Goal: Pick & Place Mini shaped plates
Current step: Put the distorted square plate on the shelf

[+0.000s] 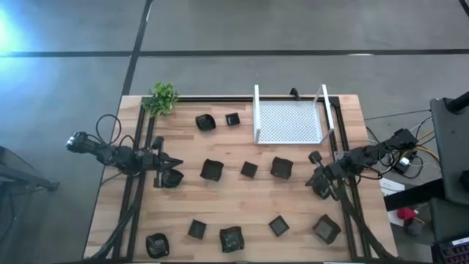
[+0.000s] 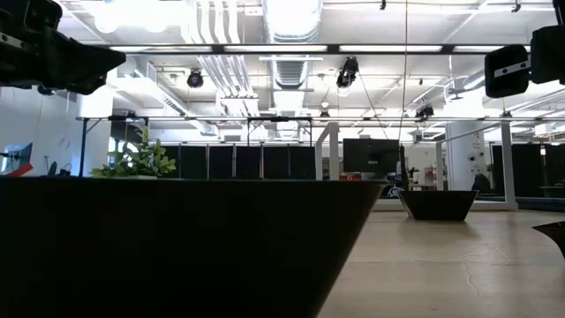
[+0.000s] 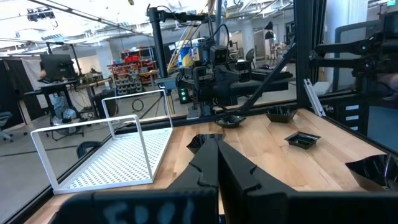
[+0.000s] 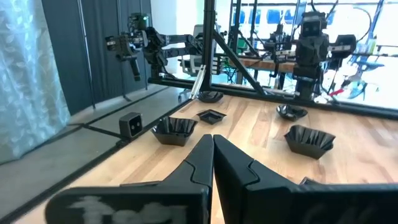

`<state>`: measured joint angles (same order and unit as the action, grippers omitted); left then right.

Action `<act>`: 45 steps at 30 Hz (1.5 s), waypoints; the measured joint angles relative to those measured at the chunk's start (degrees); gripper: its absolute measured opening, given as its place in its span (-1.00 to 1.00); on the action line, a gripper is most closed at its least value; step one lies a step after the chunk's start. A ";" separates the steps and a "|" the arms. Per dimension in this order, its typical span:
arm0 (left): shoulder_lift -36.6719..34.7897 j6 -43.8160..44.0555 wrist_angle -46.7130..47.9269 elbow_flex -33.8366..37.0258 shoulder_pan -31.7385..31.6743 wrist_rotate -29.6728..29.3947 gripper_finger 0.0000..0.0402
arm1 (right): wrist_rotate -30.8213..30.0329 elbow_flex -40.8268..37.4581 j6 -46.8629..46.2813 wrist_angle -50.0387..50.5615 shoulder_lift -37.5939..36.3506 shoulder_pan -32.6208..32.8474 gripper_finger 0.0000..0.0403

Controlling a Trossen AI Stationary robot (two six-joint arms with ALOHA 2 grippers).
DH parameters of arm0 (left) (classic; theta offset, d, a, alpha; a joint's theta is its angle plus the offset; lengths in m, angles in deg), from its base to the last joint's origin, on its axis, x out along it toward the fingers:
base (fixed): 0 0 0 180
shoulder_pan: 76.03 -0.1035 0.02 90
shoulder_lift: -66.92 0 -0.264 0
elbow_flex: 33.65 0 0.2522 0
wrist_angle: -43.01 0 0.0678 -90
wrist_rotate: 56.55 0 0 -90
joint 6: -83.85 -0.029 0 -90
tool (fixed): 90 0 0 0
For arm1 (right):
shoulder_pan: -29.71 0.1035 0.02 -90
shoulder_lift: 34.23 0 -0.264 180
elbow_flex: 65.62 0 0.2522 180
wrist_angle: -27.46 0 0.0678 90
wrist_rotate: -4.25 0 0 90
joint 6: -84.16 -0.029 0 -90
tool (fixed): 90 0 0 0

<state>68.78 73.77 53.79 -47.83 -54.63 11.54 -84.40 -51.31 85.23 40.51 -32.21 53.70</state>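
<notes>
Several mini shaped plates, small glossy black dishes, lie scattered over the wooden table, among them one [image 1: 212, 170] at the middle, one [image 1: 281, 167] to its right and one [image 1: 231, 238] at the front. My left gripper [image 1: 178, 161] hovers at the table's left, shut and empty, well above the plates [image 1: 173, 178]. My right gripper [image 1: 314, 182] hangs at the right side, also shut and empty. In the left wrist view the shut left gripper [image 3: 214, 143] points toward a square plate [image 3: 301, 139]. The right gripper [image 4: 210, 140] in its wrist view faces a fluted plate [image 4: 174, 130].
A white mesh tray [image 1: 288, 122] with upright side walls stands at the back right, also seen as the tray [image 3: 106, 165] in the left wrist view. A small green plant [image 1: 163, 97] sits at the back left corner. A dark plate [image 2: 177, 247] fills the low view's foreground.
</notes>
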 joint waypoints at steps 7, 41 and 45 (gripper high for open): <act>0.00 0.00 0.02 -0.01 0.00 -0.01 -1.00 | 0.01 0.00 9.73 0.00 0.00 0.00 -0.96; 0.00 0.00 0.01 -0.01 -0.01 0.00 -1.00 | -12.32 0.01 3.60 -5.27 0.09 -0.03 -0.96; 0.00 0.00 0.00 0.00 0.00 0.00 -1.00 | -16.55 0.51 3.44 -4.60 0.12 -0.04 -0.96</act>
<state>68.78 73.77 53.79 -47.83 -54.63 11.54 -100.95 -50.79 88.67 35.91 -32.10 53.66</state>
